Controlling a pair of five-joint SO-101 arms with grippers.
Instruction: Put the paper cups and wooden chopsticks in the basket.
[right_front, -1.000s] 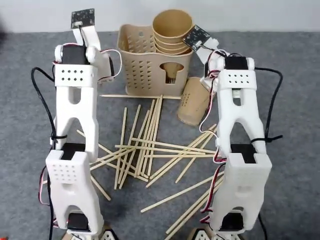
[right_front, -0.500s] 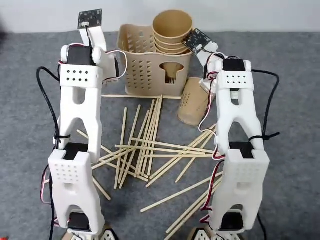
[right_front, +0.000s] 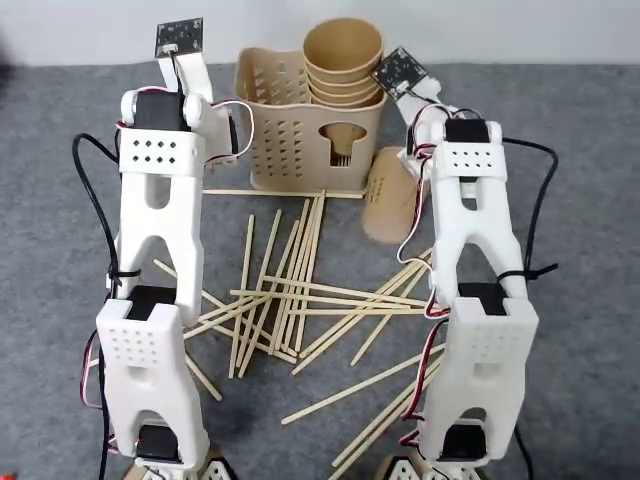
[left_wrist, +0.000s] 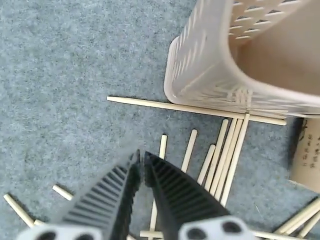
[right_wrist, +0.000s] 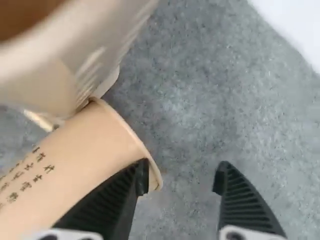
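Since a second ago, the right arm has come down a little, and the left one has held still for the last half second. The lying cup (right_front: 390, 205) now sits a little further toward 3 o'clock, with more of it tucked under that arm.

My right claw (right_wrist: 182, 170) is spread wide and holds nothing. One finger (right_wrist: 125, 200) sits right at the rim of the lying cup (right_wrist: 75, 165), whose lip pokes slightly into the gap. The other finger hangs over bare grey surface (right_wrist: 210, 100). I cannot tell whether that first finger actually presses on the rim.

My left claw (left_wrist: 141, 160) is closed down to a thin slit and empty. It hangs above the ends of the chopsticks (left_wrist: 225, 150), just off the corner of the basket (left_wrist: 210, 65).

Seen from above, the basket (right_front: 300, 150) stands at 12 o'clock on the surface (right_front: 580, 250), with a stack of cups (right_front: 344, 60) upright in its 3 o'clock end. The lying cup rests on its side just beside the basket's lower corner, at about 1 o'clock from the pile. A single chopstick (right_front: 270, 192) lies along the basket's foot. The chopsticks (right_front: 290, 290) are strewn across the middle between the two arms, fanning out toward 5 and 7 o'clock.
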